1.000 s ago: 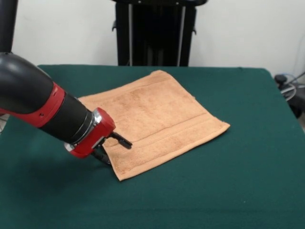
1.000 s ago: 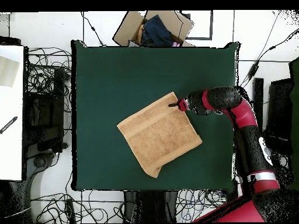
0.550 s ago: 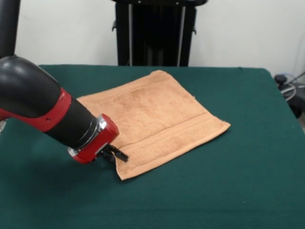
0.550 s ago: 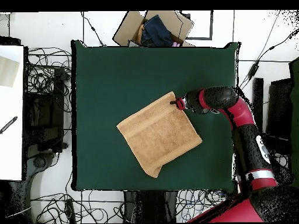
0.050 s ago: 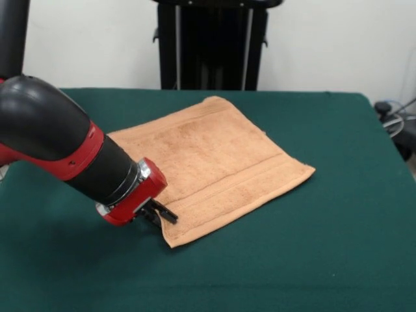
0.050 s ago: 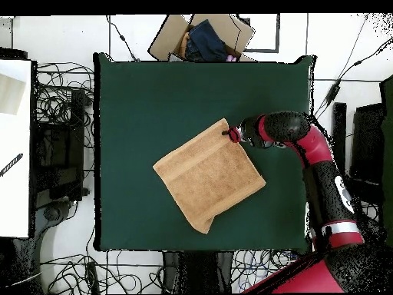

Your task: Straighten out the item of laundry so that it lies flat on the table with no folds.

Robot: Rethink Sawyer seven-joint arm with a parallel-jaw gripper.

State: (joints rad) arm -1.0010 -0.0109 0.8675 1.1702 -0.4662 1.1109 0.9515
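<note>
The peach-orange item of laundry (image 5: pixel 214 159) lies spread on the green table (image 5: pixel 312 247), turned diamond-wise, with band stripes along its near edge. In the overhead view the item of laundry (image 6: pixel 207 173) sits near the middle of the table (image 6: pixel 146 100), and its bottom corner ends in a narrow tab. My gripper (image 5: pixel 162 214) is down at the towel's near-left edge, close to its front corner, with its dark fingers pinched together on the cloth. From above, the gripper (image 6: pixel 228 134) meets the towel's upper right corner. The arm hides the towel's left corner in the front view.
An open cardboard box (image 6: pixel 203 37) holding dark cloth stands just beyond the table's top edge. Cables (image 6: pixel 65 100) cover the floor to the left, beside a white surface (image 6: pixel 15 146). A black stand (image 5: pixel 211 42) rises behind the table.
The gripper dropped to the towel's edge and its fingers came together on the cloth. The held corner has shifted a little toward the camera in the front view.
</note>
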